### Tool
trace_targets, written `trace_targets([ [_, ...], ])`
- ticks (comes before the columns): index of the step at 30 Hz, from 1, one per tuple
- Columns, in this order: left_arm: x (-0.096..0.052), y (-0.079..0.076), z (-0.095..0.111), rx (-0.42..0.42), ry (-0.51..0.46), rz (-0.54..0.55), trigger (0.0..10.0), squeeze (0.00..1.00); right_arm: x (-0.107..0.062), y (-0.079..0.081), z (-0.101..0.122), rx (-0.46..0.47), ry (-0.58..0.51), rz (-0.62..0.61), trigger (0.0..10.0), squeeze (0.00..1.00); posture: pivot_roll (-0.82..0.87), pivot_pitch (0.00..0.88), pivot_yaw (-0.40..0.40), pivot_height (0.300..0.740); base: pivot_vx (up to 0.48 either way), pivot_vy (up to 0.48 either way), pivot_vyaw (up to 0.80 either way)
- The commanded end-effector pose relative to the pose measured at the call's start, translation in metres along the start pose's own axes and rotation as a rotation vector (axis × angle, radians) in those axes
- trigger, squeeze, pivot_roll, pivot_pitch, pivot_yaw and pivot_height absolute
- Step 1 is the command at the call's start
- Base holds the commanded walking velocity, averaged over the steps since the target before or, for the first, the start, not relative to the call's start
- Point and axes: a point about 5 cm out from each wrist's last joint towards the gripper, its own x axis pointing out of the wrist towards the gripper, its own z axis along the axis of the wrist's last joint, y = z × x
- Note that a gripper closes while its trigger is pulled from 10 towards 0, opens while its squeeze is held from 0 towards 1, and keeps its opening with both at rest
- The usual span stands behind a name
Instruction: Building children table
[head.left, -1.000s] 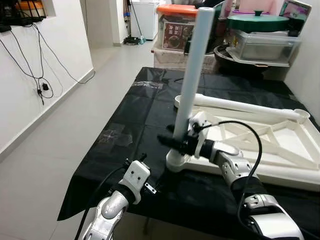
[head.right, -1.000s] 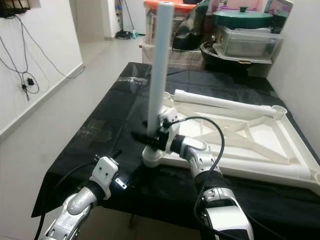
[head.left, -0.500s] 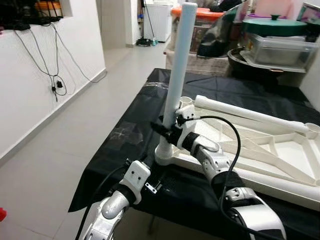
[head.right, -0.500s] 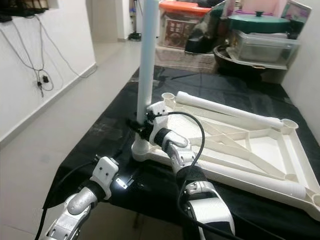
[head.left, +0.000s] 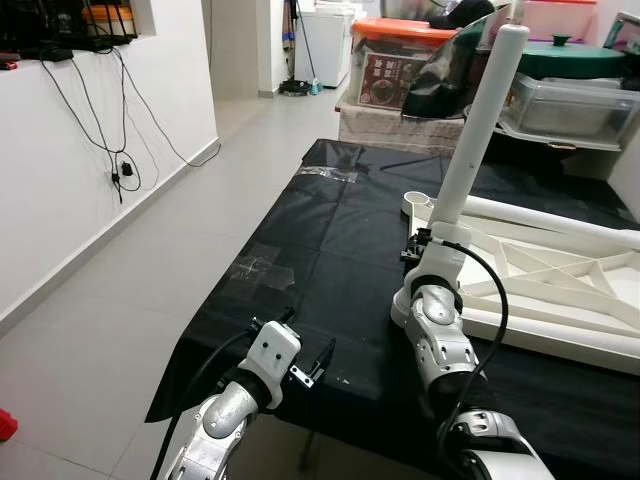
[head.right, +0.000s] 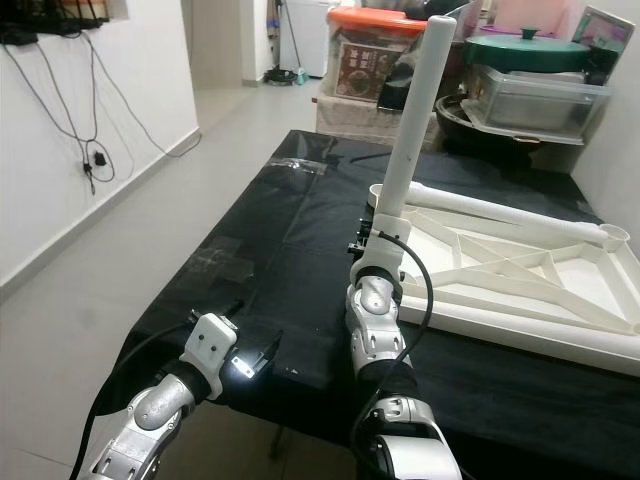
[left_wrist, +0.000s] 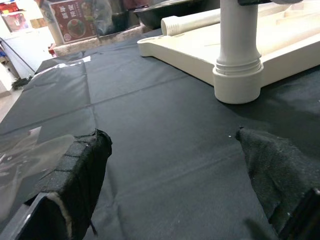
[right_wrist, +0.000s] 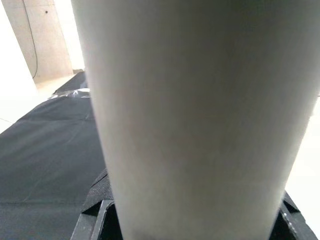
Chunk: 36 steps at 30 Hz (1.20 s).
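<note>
Head views: I'm clamping the right gripper low on the upright leg, seated in the corner socket of the tabletop lying upside down at 2 o'clock on the table. Left wrist: the left gripper is idling, spread. Right wrist: the leg looks stiff, light, slick; holding low seems best.
</note>
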Motion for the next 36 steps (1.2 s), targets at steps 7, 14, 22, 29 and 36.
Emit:
trace_targets([
  [7, 0.001, -0.001, -0.002, 0.000, 0.012, -0.007, 10.0, 0.00, -0.005, 0.021, -0.011, 0.131, 0.036, 0.176, 10.0, 1.00, 0.11, 0.000, -0.070, 0.740, 0.000, 0.000, 0.00],
  [14, 0.001, -0.001, -0.002, -0.001, 0.010, -0.006, 10.0, 0.00, 0.011, 0.014, 0.011, 0.192, 0.072, 0.675, 10.0, 0.00, 0.11, 0.000, -0.075, 0.740, 0.000, 0.000, 0.00],
  [22, 0.001, -0.001, -0.001, 0.006, -0.001, -0.008, 10.0, 0.00, -0.003, 0.025, 0.009, 0.019, 0.163, 1.137, 10.0, 0.00, 0.12, 0.000, -0.082, 0.740, 0.000, 0.000, 0.00],
  [29, -0.002, 0.000, 0.006, 0.011, -0.067, 0.016, 10.0, 0.00, -0.008, 0.033, -0.004, -0.103, 0.230, 1.238, 10.0, 0.00, 0.13, 0.000, -0.087, 0.740, 0.000, 0.000, 0.00],
  [36, -0.006, 0.001, 0.015, 0.014, -0.141, 0.041, 10.0, 0.00, 0.004, 0.025, -0.012, -0.063, 0.237, 0.920, 0.0, 0.00, 0.13, 0.000, -0.085, 0.740, 0.000, 0.000, 0.00],
])
